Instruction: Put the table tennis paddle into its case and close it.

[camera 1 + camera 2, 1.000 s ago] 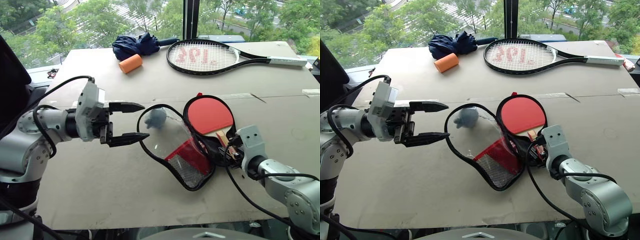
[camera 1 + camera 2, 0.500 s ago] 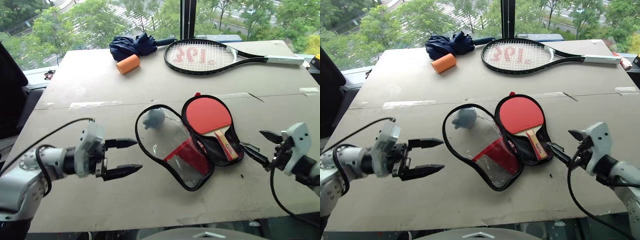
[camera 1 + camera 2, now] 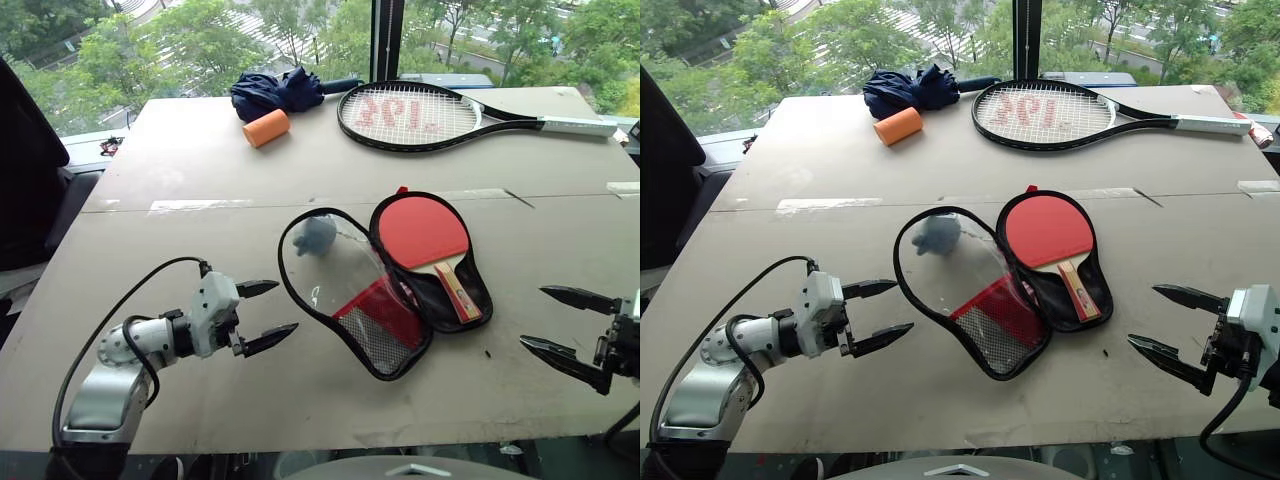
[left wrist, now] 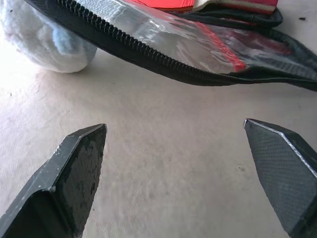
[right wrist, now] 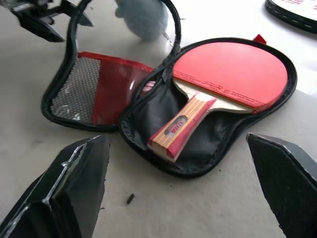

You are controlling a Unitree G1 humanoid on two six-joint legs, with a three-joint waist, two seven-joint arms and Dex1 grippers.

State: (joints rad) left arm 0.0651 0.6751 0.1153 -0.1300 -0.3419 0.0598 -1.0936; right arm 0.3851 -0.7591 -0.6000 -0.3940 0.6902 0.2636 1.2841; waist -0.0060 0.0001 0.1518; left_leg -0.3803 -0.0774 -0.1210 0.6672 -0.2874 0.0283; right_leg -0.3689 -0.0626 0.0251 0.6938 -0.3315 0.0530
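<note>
Only the right gripper has drawn away from the case (image 3: 385, 290) since the earlier frames: the left gripper (image 3: 262, 315), formerly raised beside the clear flap, now sits low over the table (image 3: 180, 150) on the case's left, and the right gripper (image 3: 565, 330), formerly at the paddle's handle, now hangs off the case's right side, well apart from it. Each gripper stands with its two black fingers spread wide and nothing between them.

Case: lies open and flat near the middle of the table, its two halves joined along the centre. Its right half, black-lined, carries the table tennis paddle (image 3: 425, 232), red face toward the far end and light wooden handle (image 5: 181, 124) pointing toward the near edge, wholly within the zip outline. Its left half is the lid, with a clear panel (image 3: 335, 270) at the far part and a red mesh pocket (image 3: 385, 325) at the near part. A fuzzy grey-blue ball charm (image 3: 314, 236) rests at the lid's far left rim, seen through the panel.

Left wrist view: the black zip edge (image 4: 148, 52) of the lid lies ahead of the fingertips (image 4: 79, 153), not touched.

Beyond the case, at the table's far end: a black strung tennis racket (image 3: 410, 112), a dark blue folded umbrella (image 3: 280, 90) and an orange cylinder (image 3: 266, 128) just beside the umbrella.
</note>
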